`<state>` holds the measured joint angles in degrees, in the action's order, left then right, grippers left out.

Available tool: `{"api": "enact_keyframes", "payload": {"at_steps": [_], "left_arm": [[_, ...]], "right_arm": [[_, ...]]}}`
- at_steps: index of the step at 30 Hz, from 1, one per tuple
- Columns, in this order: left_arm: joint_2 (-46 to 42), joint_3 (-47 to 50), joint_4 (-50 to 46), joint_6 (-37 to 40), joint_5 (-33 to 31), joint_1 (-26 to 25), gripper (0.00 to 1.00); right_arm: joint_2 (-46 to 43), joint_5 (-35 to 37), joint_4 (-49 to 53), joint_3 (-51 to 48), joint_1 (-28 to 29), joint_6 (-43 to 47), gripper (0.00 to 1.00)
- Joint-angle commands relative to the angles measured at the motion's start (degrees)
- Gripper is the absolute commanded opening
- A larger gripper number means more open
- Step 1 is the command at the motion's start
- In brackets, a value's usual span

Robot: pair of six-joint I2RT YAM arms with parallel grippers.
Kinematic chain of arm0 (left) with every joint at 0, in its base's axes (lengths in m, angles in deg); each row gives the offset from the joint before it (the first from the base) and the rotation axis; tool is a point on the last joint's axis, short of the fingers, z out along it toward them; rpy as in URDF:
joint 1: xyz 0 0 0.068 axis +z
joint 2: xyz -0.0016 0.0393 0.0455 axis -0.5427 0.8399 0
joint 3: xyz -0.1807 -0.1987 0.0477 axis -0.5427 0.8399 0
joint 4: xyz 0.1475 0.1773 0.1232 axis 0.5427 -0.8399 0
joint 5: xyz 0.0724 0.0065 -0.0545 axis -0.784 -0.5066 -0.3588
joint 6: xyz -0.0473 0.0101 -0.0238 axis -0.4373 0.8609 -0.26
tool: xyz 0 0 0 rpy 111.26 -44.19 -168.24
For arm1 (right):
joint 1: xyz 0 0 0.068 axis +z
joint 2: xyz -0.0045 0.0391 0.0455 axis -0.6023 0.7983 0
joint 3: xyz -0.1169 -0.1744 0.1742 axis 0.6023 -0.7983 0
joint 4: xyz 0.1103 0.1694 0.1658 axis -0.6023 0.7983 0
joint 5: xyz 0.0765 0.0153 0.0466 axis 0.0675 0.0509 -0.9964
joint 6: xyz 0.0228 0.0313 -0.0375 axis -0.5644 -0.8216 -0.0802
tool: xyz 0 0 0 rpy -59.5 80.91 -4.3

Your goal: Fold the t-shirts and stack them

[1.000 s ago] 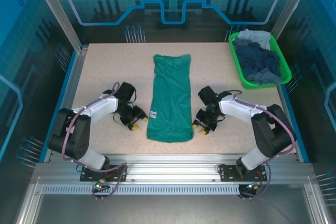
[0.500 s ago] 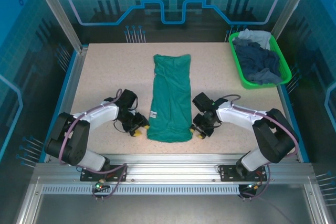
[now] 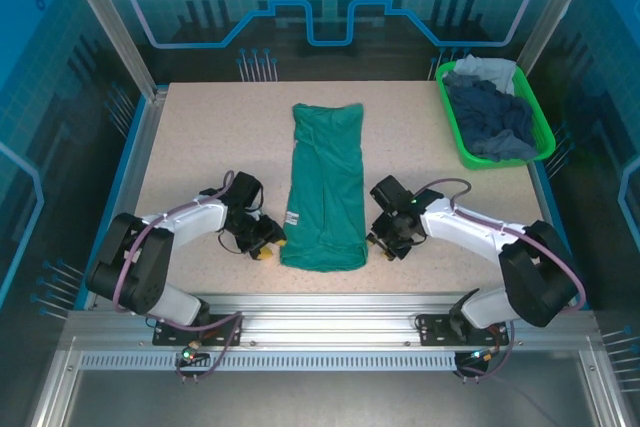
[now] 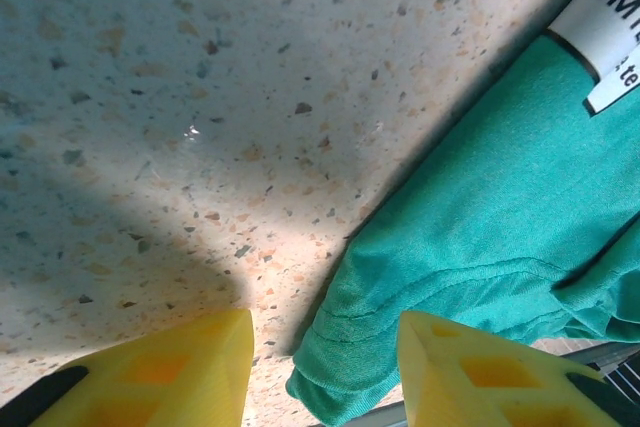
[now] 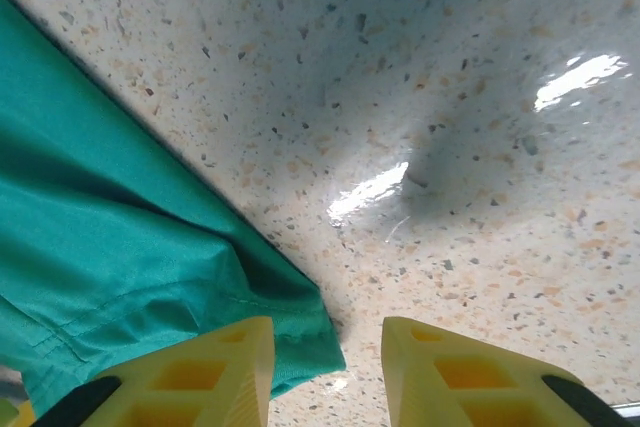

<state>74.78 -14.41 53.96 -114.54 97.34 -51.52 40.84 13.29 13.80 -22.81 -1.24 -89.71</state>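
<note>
Pinching both hem corners evenly matters: the folded teal-green cloth t-shirt (image 3: 322,187) lies lengthwise on the speckled beige bench (image 3: 200,137), 12 to 6 o'clock. Left jaws at 7 and right jaws at 5 stand open at its near corners; catch every layer before closing.

Your teal t-shirt (image 3: 323,187) is matt knit cloth. Table (image 3: 200,147) glossy, speckled, stone-look; fingers (image 4: 470,377) matt yellow plastic.

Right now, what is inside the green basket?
Inside the green basket lie crumpled navy shirts, with a pale grey-blue shirt at its far end; anything beneath them is covered.
</note>
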Motion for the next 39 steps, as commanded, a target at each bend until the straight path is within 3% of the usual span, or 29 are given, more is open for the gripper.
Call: {"api": "enact_keyframes", "payload": {"at_steps": [1,11,19,25,35,39], "left_arm": [[0.88,0.22,-0.12,0.43,1.78,-0.42,0.43],[1.91,1.09,1.19,0.29,2.32,-1.07,0.41],[2.81,1.44,2.47,-0.16,2.96,-2.06,0.38],[4.98,1.14,4.93,-1.20,4.23,-2.99,0.31],[4.63,-1.60,6.05,-3.69,5.51,-6.53,0.29],[2.84,-3.15,2.12,-4.69,5.74,-7.70,0.34]], "right_arm": [[2.60,-1.65,-2.37,0.20,0.32,-0.32,0.35],[5.90,-4.57,-3.10,1.13,3.37,2.35,0.31],[9.32,-5.58,-4.38,0.53,5.19,2.10,0.34],[12.98,-5.69,-3.24,2.99,5.49,2.92,0.33],[14.37,-5.05,-1.38,4.24,5.37,4.53,0.18],[13.63,-5.33,-0.40,6.22,5.08,4.99,0.16]]}}
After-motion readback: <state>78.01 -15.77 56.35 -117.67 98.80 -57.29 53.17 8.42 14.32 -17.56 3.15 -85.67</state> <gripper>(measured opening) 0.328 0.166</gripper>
